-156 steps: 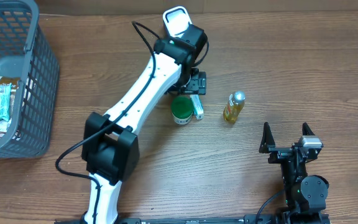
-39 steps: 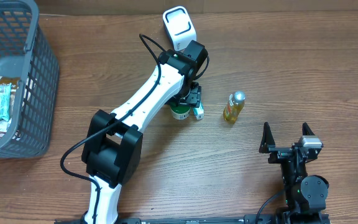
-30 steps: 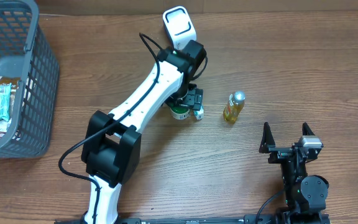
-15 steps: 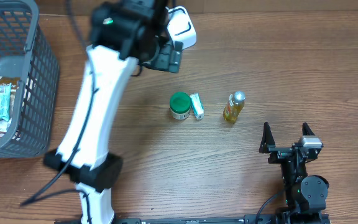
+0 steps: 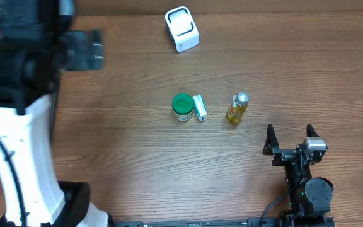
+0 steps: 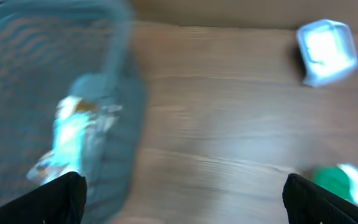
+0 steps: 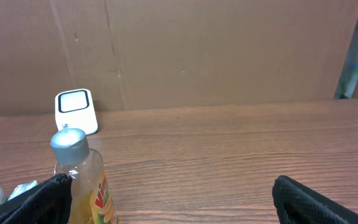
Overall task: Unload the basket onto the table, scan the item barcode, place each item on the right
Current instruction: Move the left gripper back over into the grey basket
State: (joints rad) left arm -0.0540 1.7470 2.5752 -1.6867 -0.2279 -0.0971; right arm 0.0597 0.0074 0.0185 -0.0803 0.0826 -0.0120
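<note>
The white barcode scanner sits at the back of the table. Three items lie mid-table: a green-lidded jar, a small green-and-white packet touching it, and a yellow drink bottle with a silver cap. My left gripper is raised at the far left, open and empty. Its blurred wrist view shows the basket under its left finger, the scanner and the jar. My right gripper rests open near the front right, with the bottle just ahead of its left finger.
The grey mesh basket holds crumpled packets; in the overhead view my left arm covers it. A brown cardboard wall closes the back of the table. The scanner stands before that wall.
My left arm lifted away from the green jar and swung far left over the basket, gripper still open. Jar, packet and bottle stayed put. The right arm has not moved.
</note>
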